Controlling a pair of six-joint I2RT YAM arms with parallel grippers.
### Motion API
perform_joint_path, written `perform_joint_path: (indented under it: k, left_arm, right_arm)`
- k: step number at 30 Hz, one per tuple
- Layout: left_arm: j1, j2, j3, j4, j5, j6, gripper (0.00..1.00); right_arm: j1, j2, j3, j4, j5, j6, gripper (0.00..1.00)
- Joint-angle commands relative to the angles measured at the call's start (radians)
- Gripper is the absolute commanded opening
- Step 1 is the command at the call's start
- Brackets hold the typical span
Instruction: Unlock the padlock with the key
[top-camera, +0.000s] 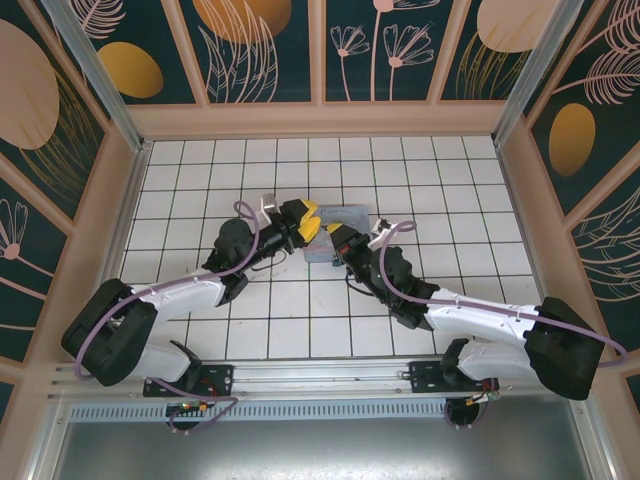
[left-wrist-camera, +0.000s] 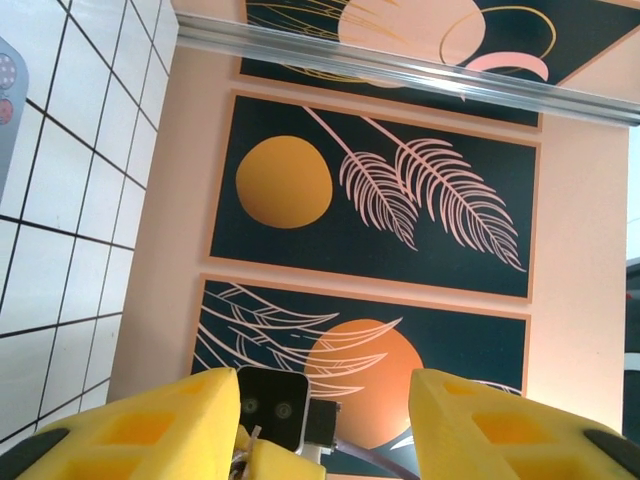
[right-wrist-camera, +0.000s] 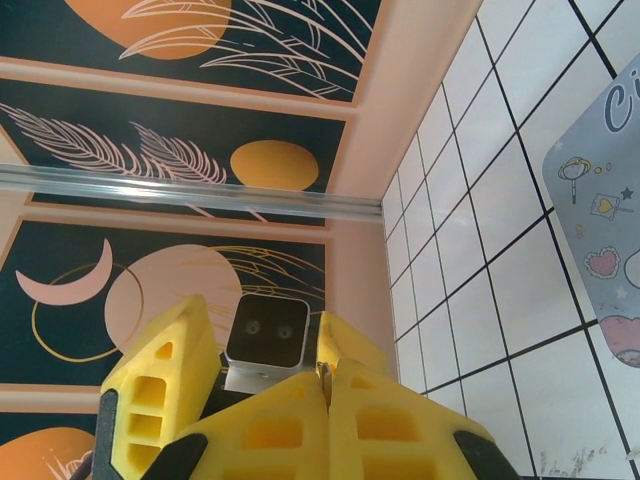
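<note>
Out at the middle of the tiled worktop (top-camera: 200, 170), the right tool (right-wrist-camera: 325, 388) has its yellow fingers pressed together on a thin pale sliver, apparently the key (right-wrist-camera: 322, 375). It pokes between the half-open, empty fingers of the left tool (top-camera: 306, 222). Just beyond, partly under both tools, lies the pastel tin box (top-camera: 352, 215), then the leaf-painted back wall (top-camera: 320, 50).
</note>
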Motion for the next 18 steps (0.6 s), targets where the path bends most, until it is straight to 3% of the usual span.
perform_joint_path:
  k: [1, 18]
  left_arm:
    - [-0.007, 0.015, 0.005, 0.043, 0.008, 0.015, 0.50]
    - [-0.008, 0.067, -0.022, 0.052, 0.003, 0.030, 0.54]
  right_arm:
    - [-0.007, 0.013, 0.027, 0.045, 0.000, -0.012, 0.00]
    - [-0.008, 0.018, 0.035, 0.046, 0.003, -0.018, 0.00]
